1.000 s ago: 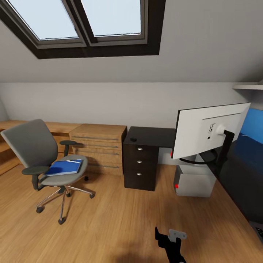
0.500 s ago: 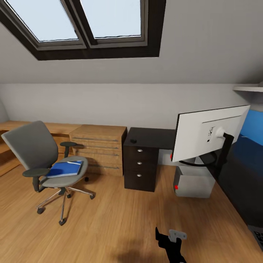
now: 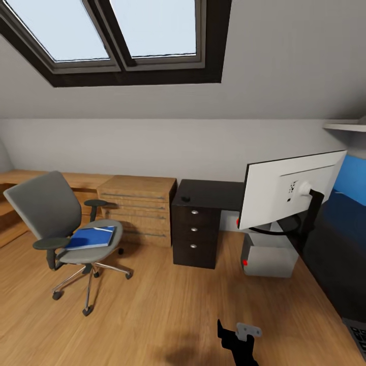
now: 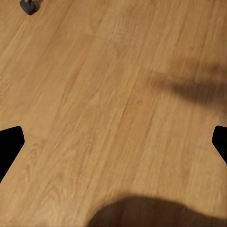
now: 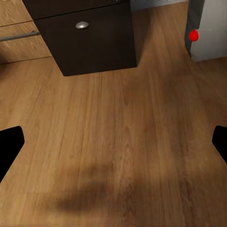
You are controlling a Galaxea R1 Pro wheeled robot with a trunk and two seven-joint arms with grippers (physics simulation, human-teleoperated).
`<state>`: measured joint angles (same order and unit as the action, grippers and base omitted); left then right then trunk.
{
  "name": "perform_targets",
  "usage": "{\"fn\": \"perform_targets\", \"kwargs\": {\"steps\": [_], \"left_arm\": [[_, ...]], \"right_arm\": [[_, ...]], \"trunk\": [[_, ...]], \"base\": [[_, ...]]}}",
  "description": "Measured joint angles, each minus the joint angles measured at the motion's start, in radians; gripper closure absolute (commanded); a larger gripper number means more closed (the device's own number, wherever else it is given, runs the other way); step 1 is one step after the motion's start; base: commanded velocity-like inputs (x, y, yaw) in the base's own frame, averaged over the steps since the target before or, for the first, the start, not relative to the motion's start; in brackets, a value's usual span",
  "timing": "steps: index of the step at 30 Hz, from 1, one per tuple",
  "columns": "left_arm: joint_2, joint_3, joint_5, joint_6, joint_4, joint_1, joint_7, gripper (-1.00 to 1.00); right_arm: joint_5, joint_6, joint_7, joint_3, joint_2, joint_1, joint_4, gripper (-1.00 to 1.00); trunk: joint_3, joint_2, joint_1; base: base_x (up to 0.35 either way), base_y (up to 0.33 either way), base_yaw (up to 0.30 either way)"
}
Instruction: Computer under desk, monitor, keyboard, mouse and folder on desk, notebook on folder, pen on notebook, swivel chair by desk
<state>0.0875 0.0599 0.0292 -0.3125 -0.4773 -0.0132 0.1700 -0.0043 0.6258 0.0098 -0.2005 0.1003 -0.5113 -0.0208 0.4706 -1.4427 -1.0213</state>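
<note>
From the head view, the blue folder (image 3: 91,237) lies flat on the seat of the grey swivel chair (image 3: 56,223), out at about ten o'clock from the robot and well apart from both arms. Its long axis runs roughly from eight o'clock to two o'clock across the seat, one short end toward the near armrest. The desk (image 3: 335,254) runs along the three o'clock side, with the monitor (image 3: 287,189) standing on it, white back toward the camera, and the grey computer tower (image 3: 269,256) on the floor below it. A corner of the keyboard (image 3: 358,335) shows on the desk at about four o'clock, and a small dark mouse (image 3: 186,194) sits on a black drawer unit (image 3: 195,229) at twelve. The left gripper (image 4: 113,142) looks down at bare wood floor (image 3: 162,315), its jaws spread wide and empty; the right gripper (image 5: 113,144) is just as wide and empty, over floor in front of the drawer unit. Since the chair is on the left, the left arm looks the nearer one for the folder, but the robot would probably have to drive closer before either can reach it.
</note>
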Motion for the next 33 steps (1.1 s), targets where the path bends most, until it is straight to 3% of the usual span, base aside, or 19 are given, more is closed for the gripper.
{"fn": "perform_targets", "kwargs": {"steps": [33], "left_arm": [[0.001,0.0,-0.001,0.0,0.003,0.0,0.0,-1.0]], "right_arm": [[0.0,0.008,0.0,0.0,-0.002,0.0,0.0,-1.0]], "trunk": [[-0.103,0.231,0.127]], "base": [[0.0,0.0,0.0]]}}
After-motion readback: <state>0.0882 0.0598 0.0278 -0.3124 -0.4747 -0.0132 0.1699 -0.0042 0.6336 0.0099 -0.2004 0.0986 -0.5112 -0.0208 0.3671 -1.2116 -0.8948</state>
